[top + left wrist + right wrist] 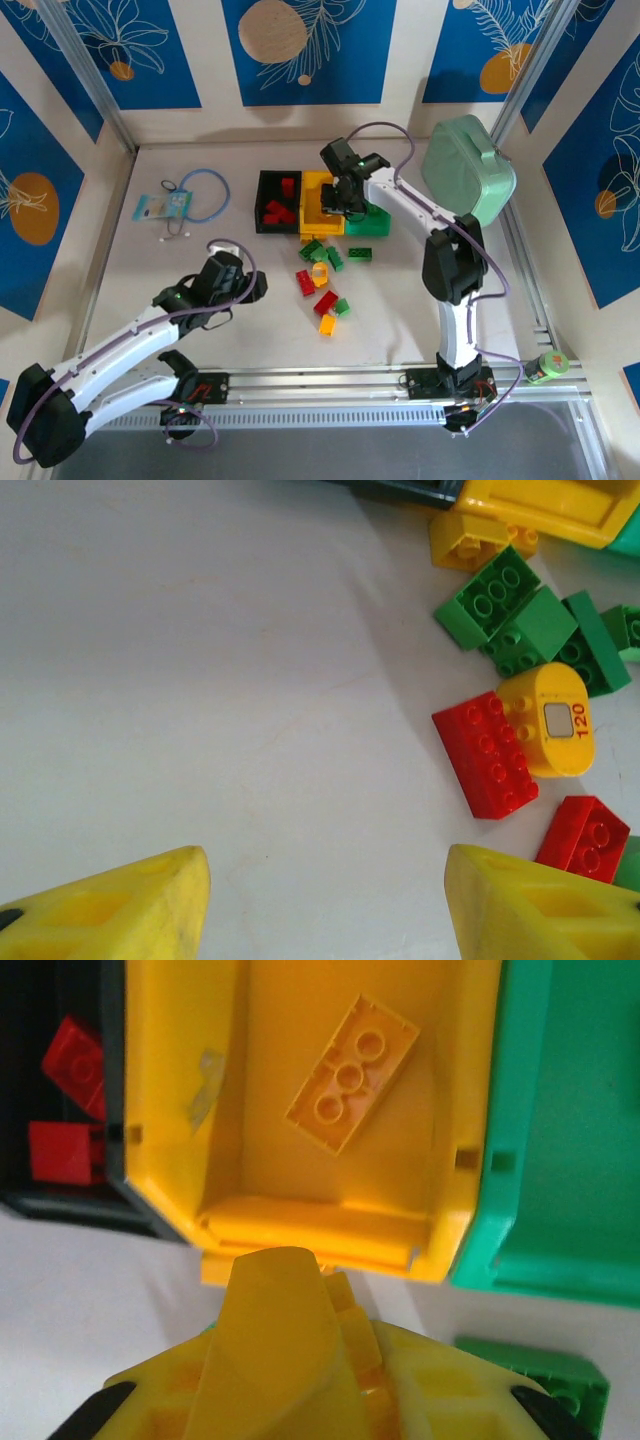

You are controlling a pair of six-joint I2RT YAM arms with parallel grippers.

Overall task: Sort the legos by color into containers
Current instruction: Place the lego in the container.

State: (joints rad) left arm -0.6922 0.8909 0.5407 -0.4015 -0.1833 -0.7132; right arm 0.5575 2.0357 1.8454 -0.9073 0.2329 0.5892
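Note:
The containers stand in a row at the back: a black bin [268,188] with red bricks [75,1060], a yellow bin [312,190] and a green bin [372,226]. One yellow brick [352,1072] lies flat in the yellow bin [170,1080]. My right gripper [320,1270] hovers at that bin's near rim, with a yellow piece between its fingers. Loose legos [325,280] in red, green and yellow lie in front of the bins. To their left, over bare table, my left gripper [330,900] is open and empty; a red brick [487,753] and a yellow rounded piece [556,720] lie just ahead on its right.
A large mint-green case [468,168] leans at the back right. A blue cord with a card [185,200] lies at the back left. A small green-topped object [548,366] sits on the rail at the front right. A green brick [545,1380] lies before the green bin [560,1110].

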